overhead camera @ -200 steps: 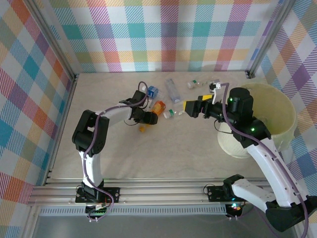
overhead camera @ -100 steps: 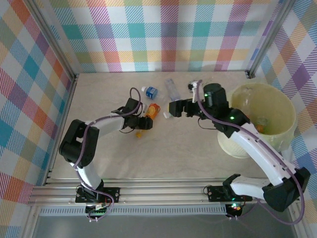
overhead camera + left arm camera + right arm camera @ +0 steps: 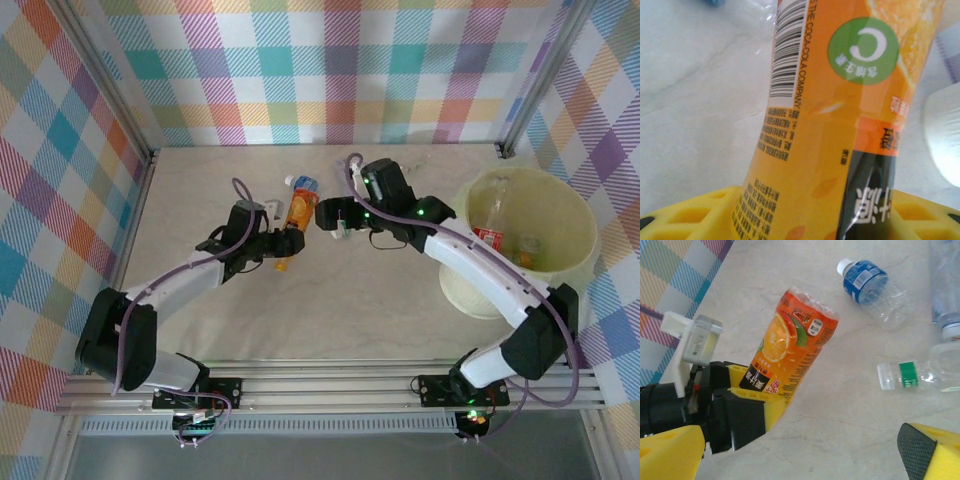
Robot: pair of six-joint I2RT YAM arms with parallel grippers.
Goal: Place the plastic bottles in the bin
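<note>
The job looks partly done. The bin (image 3: pixel 478 296) already holds several bottles, among them a red-labelled bottle (image 3: pixel 489 228) leaning on its inner wall, while at least four more wait on the counter (image 3: pixel 350 320) well to the left of the bin. The left fingers (image 3: pixel 280 241) are clenched on one end of the orange bottle (image 3: pixel 795 351), which is tilted and well apart from the bin. The right fingers (image 3: pixel 329 216) are spread wide and empty between that bottle and the bin, over a clear bottle (image 3: pixel 912 375) with a green band. A blue-labelled bottle (image 3: pixel 871 284) lies on its side beyond them, farther from the bin. The bin is a broad, smooth round bucket, translucent yellow-green inside and cream outside. The bottles are thin, crinkly plastic with glossy printed sleeves. The counter is pale and faintly marbled.
</note>
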